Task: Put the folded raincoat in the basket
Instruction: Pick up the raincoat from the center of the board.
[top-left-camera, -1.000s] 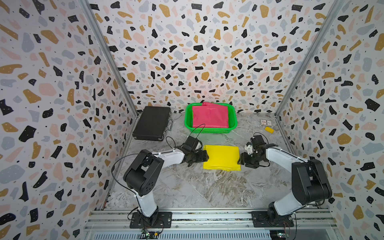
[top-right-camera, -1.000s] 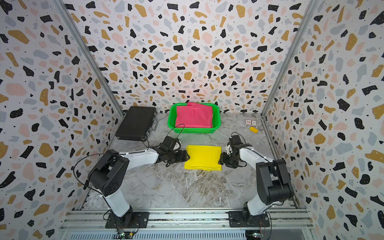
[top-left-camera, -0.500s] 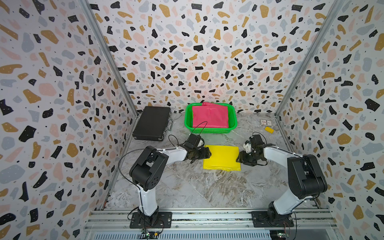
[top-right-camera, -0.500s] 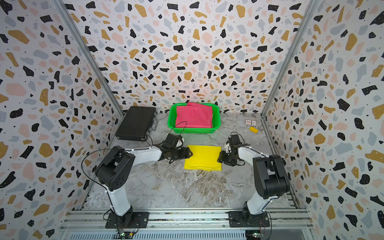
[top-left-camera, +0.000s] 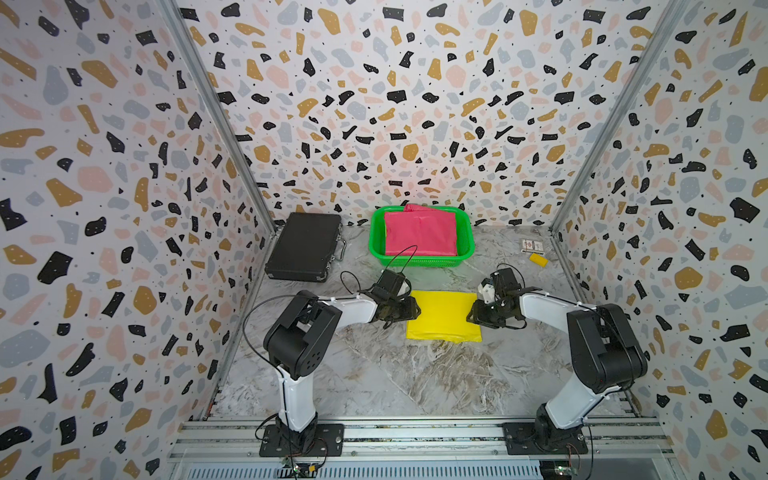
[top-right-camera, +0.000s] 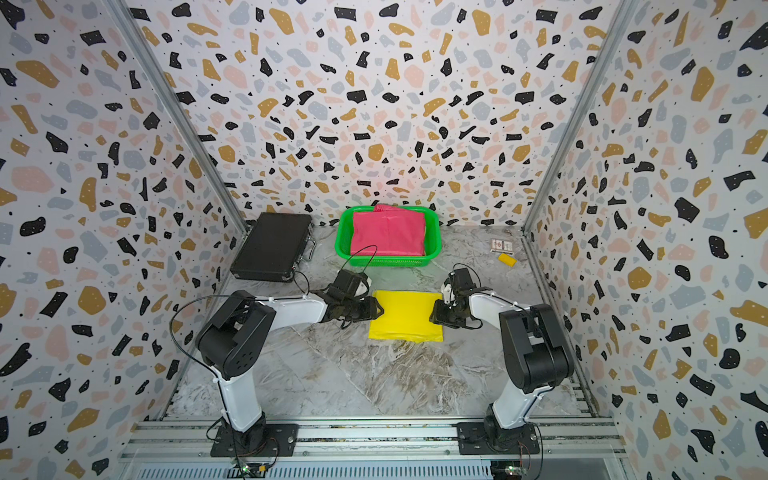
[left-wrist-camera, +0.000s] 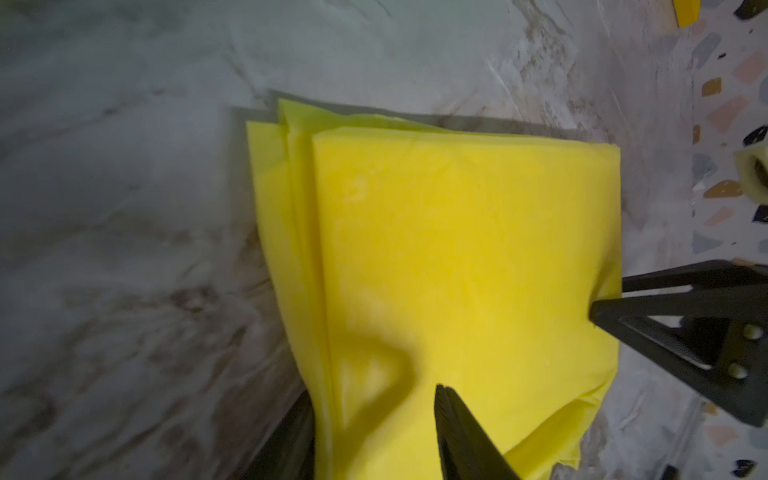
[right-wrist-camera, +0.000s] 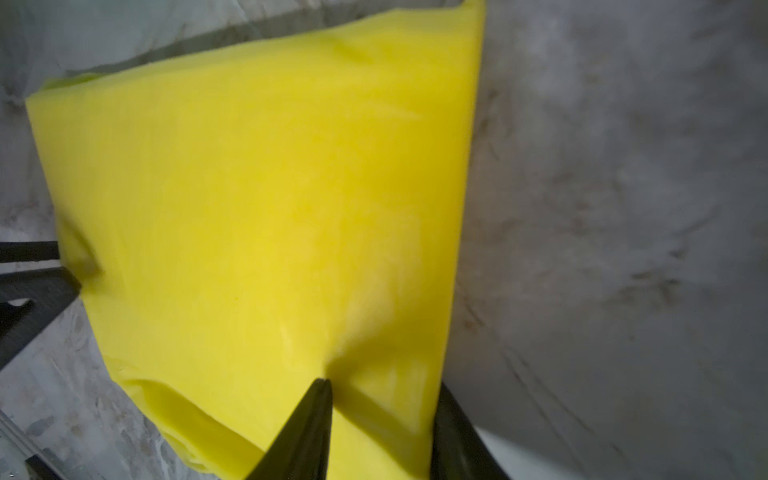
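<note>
The folded yellow raincoat (top-left-camera: 442, 316) lies on the marble-patterned counter (top-left-camera: 395, 374) at the middle of both top views, below the green basket (top-left-camera: 419, 262) and apart from it. The two arms reach in from either side of the frame, and their tips meet the raincoat's opposite short edges.

The left tool (top-left-camera: 413, 309) sits at the raincoat's left edge. In the left wrist view one dark finger (left-wrist-camera: 461, 436) lies on top of the yellow sheet at the bottom of the frame and a second dark finger shows below the sheet, to its left. The sheet bunches into a fold just beside the upper fingertip, but the jaws are still closing around the raincoat's edge and not yet shut on it.

The right tool (top-left-camera: 471, 313) sits at the raincoat's right edge. In the right wrist view its upper finger (right-wrist-camera: 311, 419) presses into the sheet at the bottom centre and creases run out from the tip. The other finger is under the edge, at the lower right of the yellow. This tool also is still closing around the raincoat's edge. Whether the raincoat is off the counter cannot be told.

The basket stands at the upper middle of the counter and holds a pink folded sheet (top-left-camera: 419, 232). A black case (top-left-camera: 303, 245) lies to its left.
</note>
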